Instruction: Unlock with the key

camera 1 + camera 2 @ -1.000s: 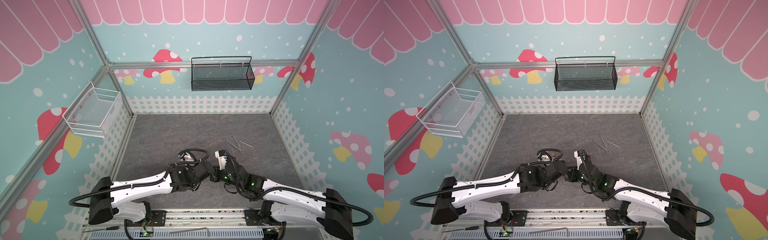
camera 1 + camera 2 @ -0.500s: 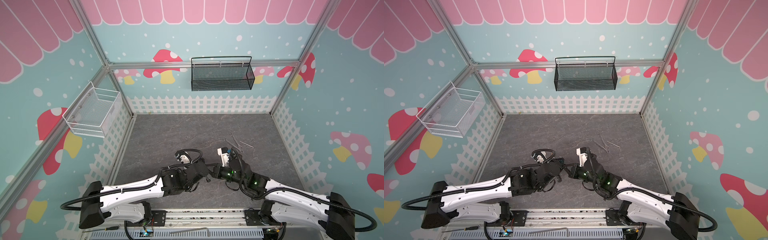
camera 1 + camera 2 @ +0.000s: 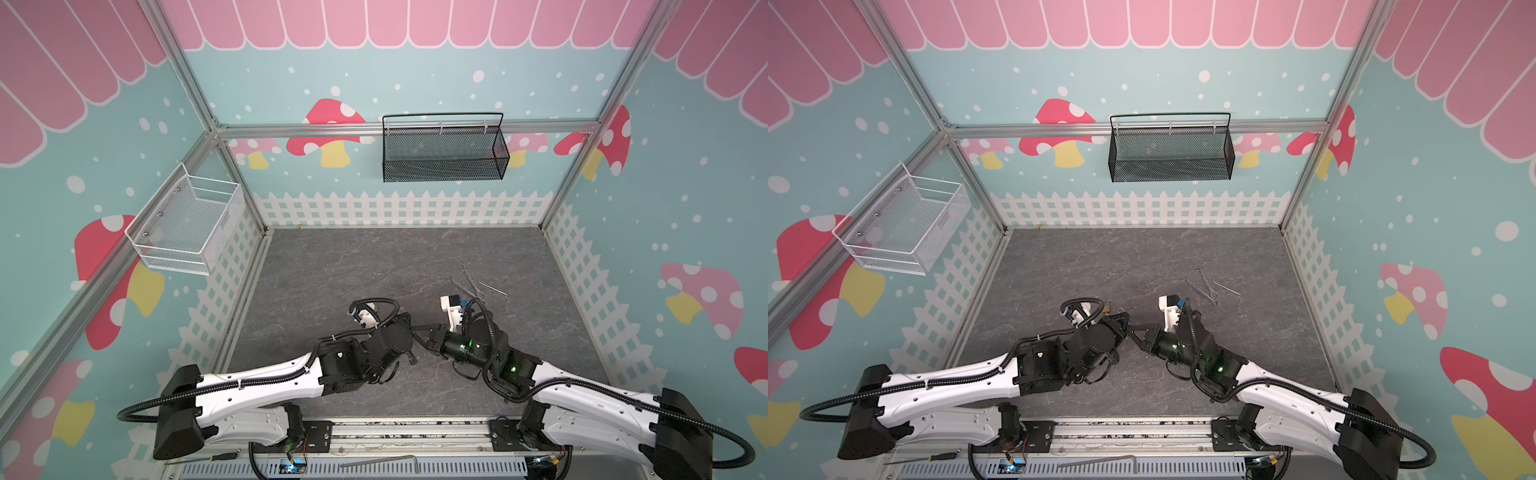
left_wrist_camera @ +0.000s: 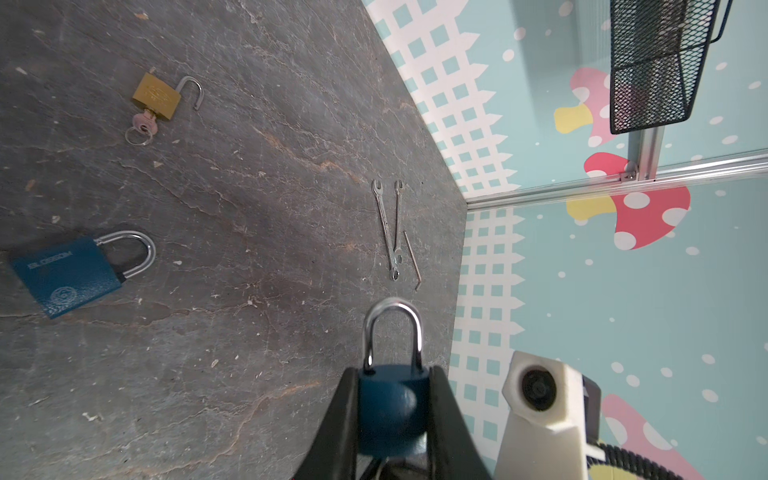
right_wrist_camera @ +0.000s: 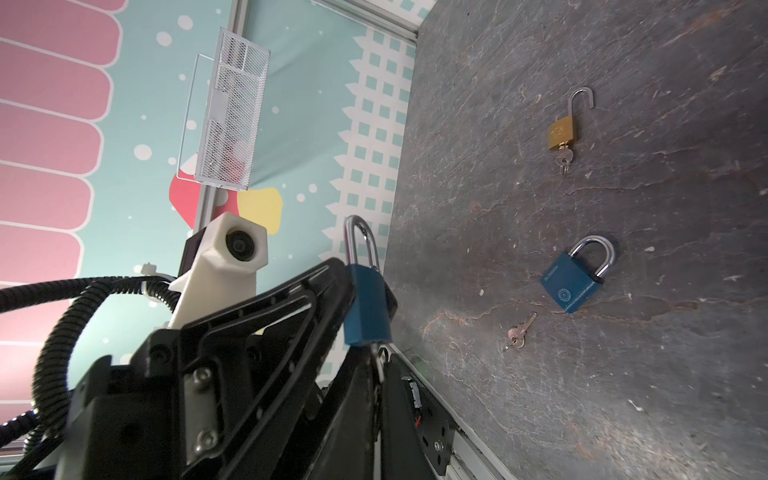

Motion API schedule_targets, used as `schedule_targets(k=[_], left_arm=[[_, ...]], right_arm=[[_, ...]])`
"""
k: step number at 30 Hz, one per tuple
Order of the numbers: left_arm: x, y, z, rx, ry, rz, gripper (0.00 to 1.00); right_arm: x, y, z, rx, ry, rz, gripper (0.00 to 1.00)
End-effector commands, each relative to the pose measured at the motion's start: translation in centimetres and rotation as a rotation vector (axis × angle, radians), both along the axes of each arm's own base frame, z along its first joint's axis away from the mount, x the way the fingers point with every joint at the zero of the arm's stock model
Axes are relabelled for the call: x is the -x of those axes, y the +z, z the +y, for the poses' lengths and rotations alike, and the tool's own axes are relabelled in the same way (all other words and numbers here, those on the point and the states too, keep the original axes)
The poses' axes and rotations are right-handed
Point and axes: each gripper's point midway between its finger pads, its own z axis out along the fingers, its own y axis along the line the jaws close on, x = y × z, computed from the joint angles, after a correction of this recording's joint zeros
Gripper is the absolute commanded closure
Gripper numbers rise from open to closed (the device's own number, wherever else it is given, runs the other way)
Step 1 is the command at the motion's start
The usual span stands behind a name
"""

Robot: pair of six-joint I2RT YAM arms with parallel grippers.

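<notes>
My left gripper [image 4: 392, 399] is shut on the body of a blue padlock [image 4: 392, 409], held off the floor with its silver shackle [image 4: 394, 328] closed. In the right wrist view the same padlock [image 5: 368, 307] hangs just beyond my right gripper [image 5: 379, 355]. That gripper is shut on a thin silver key [image 5: 377, 353], whose tip meets the underside of the lock. In both top views the two grippers meet near the front middle, left gripper [image 3: 409, 323] against right gripper [image 3: 422, 329]. How deep the key sits is hidden.
On the grey floor lie a second blue padlock [image 5: 575, 282], a loose key [image 5: 517, 332], and an open brass padlock [image 5: 562, 133] with a key in it. Thin wrenches [image 3: 469, 282] lie back right. A black basket [image 3: 442, 149] and a white basket [image 3: 187, 226] hang on the walls.
Both grippers, still joined at the padlock, have drifted slightly away from the front edge. The left arm has risen a little. Neither grip has changed.
</notes>
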Motion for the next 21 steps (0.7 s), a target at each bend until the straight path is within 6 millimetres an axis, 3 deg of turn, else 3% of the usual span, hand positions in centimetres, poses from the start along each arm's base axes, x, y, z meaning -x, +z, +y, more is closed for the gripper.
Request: schedule_targets(k=[1,10,15,21], left_arm=[[3.0,0.9,-4.0,0.103,-0.184,0.035,1.00],[2.2,2.1,-1.6,0.009,-0.155,-0.016,1.00],[1.5,2.8,-0.5,-0.047,-0.165,-0.031,1.00],[0.4,3.3,1.1,-0.083,-0.180,-0.035,1.00]], right_arm=[[0.7,6.3,0.6,-0.210,0.044,-0.119,1.00],[-0.3,4.3,-0.6,-0.066,-0.032,-0.173,0.99],[-0.6,3.4,-1.2,-0.002,-0.052,-0.202,0.81],[-0.6,3.0,-1.5,0.047,-0.054,-0.223,0.68]])
